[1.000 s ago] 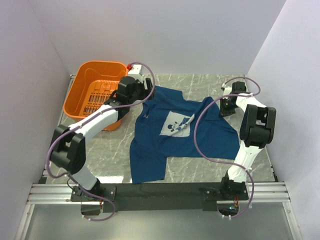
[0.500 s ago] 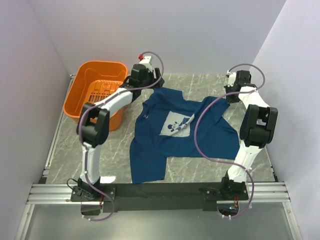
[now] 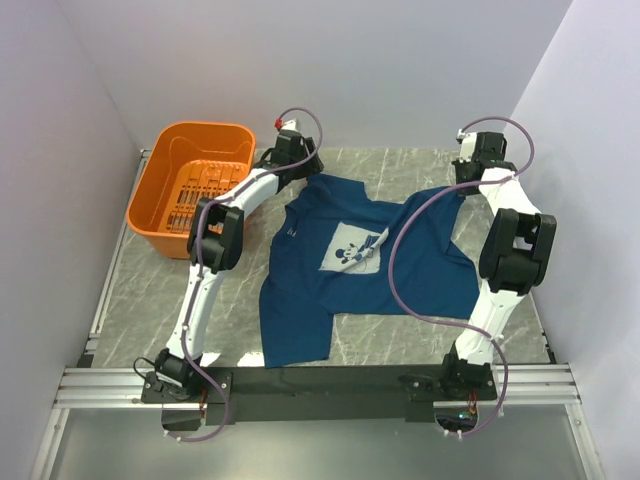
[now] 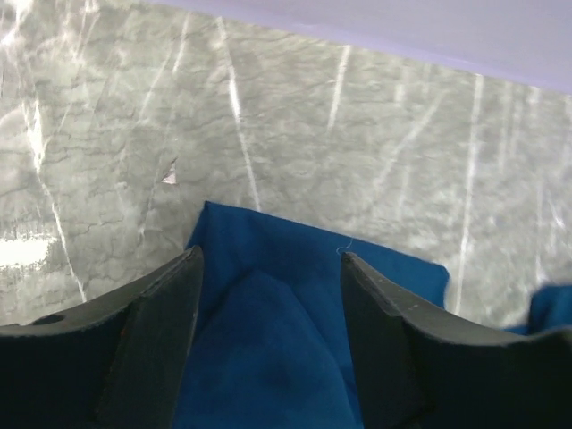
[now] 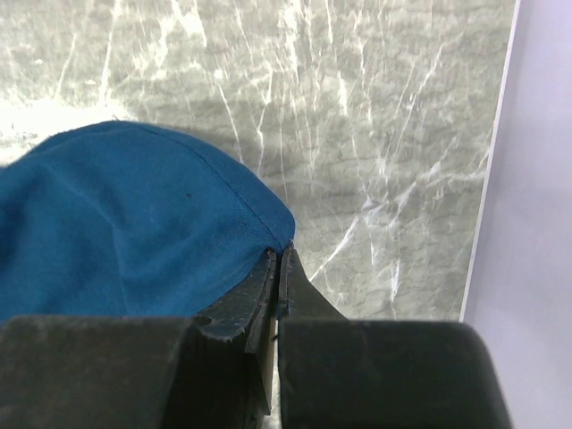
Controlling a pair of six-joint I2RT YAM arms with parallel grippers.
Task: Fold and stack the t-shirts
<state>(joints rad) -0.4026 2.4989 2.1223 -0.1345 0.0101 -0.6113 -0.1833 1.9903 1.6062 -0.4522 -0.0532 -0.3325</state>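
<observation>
Quick status from my end. The t-shirt (image 3: 400, 280) is lying opened out and face up in the middle of the table (image 3: 261, 303), not folded at all yet. The near left part trails toward the arm bases and looks a bit rumpled.

Further back, the mouse print (image 3: 355, 248) sits about centre, with a few creases round it.

Handling-wise I'd call this light, floppy cotton with zero stiffness. It'll sag and drag wherever it isn't held, and I doubt it slides easily on this stone top. Nothing to break, it just bunches. I'd grab it by corners and seams, two points at once, so an edge lifts straight.

At the far edge that's pretty much the setup. The right gripper (image 5: 279, 255) is clamped tight on the hem at the far right corner, only a thin bite of cloth. The left gripper (image 4: 268, 264) is at the far left corner, fingers spread either side of a raised ridge of fabric, nothing pinched yet.

The orange basket (image 3: 165, 140) is off at the far left, well clear of the shirt.
</observation>
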